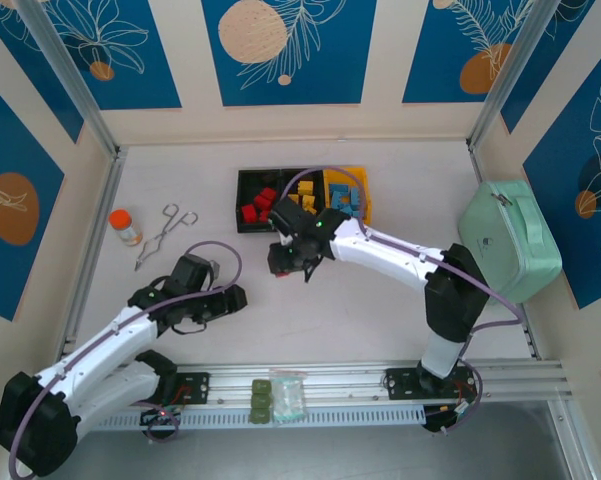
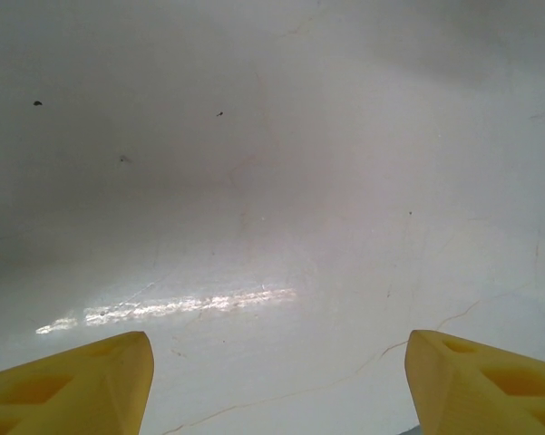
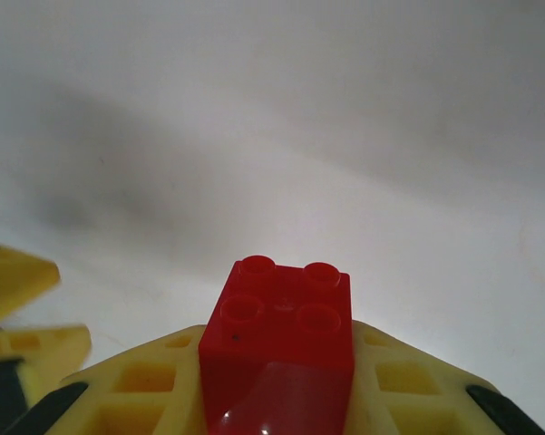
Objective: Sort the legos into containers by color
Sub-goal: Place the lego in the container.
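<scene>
Nearly done, it seems: right gripper (image 3: 277,403) pinches a red brick (image 3: 281,317), sorted bins (image 1: 241,200) just beyond it; left gripper (image 2: 277,390) hangs spread, empty.

No legible text in any view: the studs on the red brick (image 3: 279,319) are too blurred to read, and the orange-capped bottle (image 1: 126,227) is too small for any lettering to show.

Pale table (image 1: 360,310) with joined containers (image 1: 246,188), orange-capped bottle (image 1: 126,226), metal tongs (image 1: 160,236), mint-green case (image 1: 508,240)
</scene>
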You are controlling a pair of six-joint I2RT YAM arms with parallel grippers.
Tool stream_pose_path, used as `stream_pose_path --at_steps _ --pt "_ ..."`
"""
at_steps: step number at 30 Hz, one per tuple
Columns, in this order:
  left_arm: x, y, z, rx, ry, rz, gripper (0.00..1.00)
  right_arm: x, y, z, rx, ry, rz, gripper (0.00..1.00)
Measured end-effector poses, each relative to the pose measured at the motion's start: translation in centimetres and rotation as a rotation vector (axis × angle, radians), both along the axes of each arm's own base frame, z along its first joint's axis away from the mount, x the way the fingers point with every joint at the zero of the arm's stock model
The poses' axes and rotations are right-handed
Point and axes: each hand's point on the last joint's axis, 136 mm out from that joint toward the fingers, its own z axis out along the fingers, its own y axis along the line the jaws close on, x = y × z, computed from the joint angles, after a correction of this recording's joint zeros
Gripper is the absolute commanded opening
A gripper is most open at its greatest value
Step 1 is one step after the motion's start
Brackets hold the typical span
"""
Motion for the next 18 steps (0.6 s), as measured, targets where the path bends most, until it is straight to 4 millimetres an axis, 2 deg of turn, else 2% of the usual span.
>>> stream_pose_path --at_steps 10,18 --pt "0.0 0.1 0.1 -0.020 -0.002 0.033 0.73 9.0 1.5 0.3 0.020 -0.059 -0.042 0.22" --pt "0.1 0.2 0.6 -0.030 -0.018 0.047 0.73 14.9 3.2 0.9 0.047 -0.108 -0.074 0.23"
